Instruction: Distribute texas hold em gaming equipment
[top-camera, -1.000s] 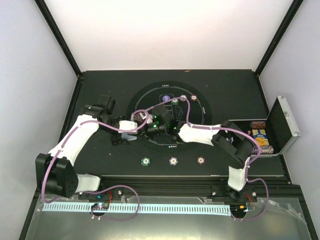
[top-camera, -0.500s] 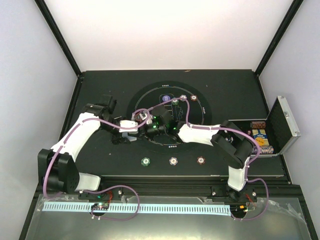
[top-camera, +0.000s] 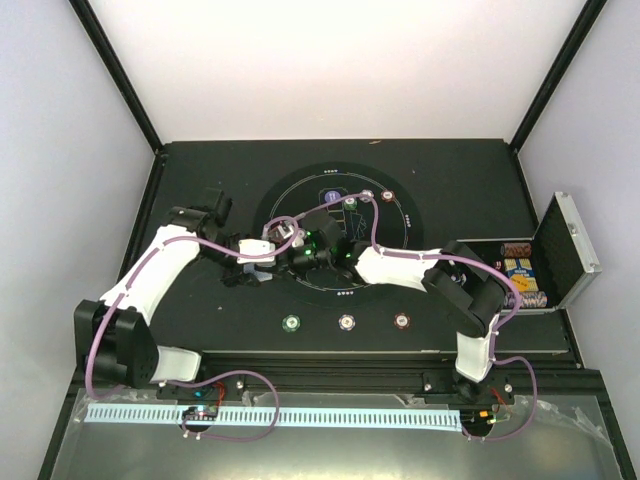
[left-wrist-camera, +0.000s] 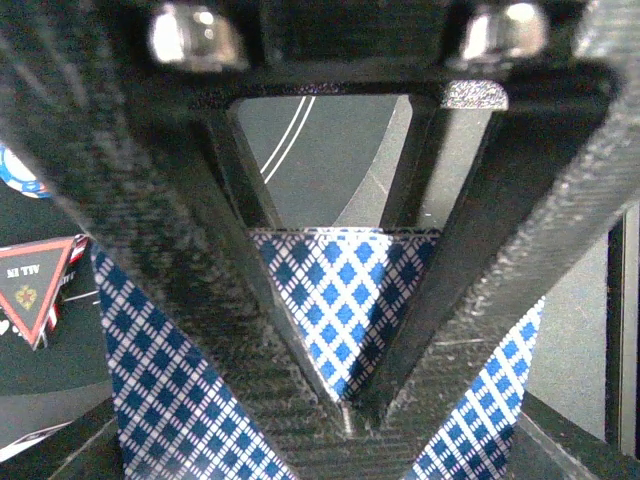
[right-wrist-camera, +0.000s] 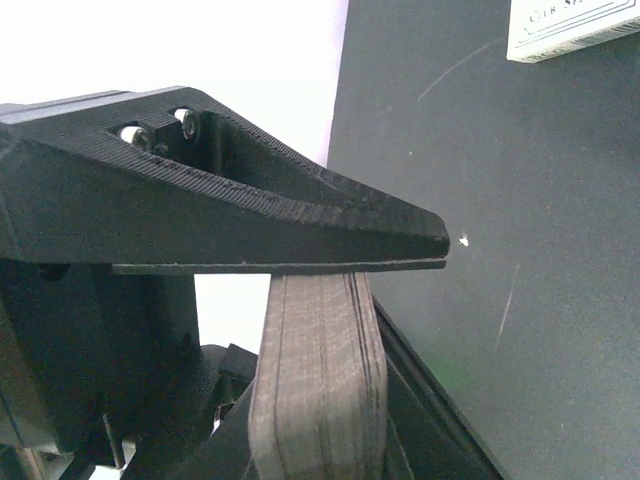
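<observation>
My right gripper (top-camera: 302, 254) is over the round mat (top-camera: 300, 190) and shut on a thick deck of cards (right-wrist-camera: 320, 400), seen edge-on under its upper finger (right-wrist-camera: 300, 225). My left gripper (top-camera: 258, 270) meets it from the left and holds a blue-diamond-backed card (left-wrist-camera: 340, 300) across its width, with more of that back pattern showing beside its fingers (left-wrist-camera: 160, 400). A red triangle (left-wrist-camera: 35, 290) lies at the left of the left wrist view. Three chips (top-camera: 346, 322) lie in a row near the front. More chips (top-camera: 387, 196) and a disc (top-camera: 332, 197) sit at the mat's far side.
The open silver-edged black case (top-camera: 560, 255) stands at the right table edge with chips and card packs (top-camera: 520, 272) inside. Purple cables loop over both arms. A white label (right-wrist-camera: 570, 25) lies on the dark surface in the right wrist view.
My left gripper has closed its fingers somewhat but barely moved. The right arm has barely moved.
</observation>
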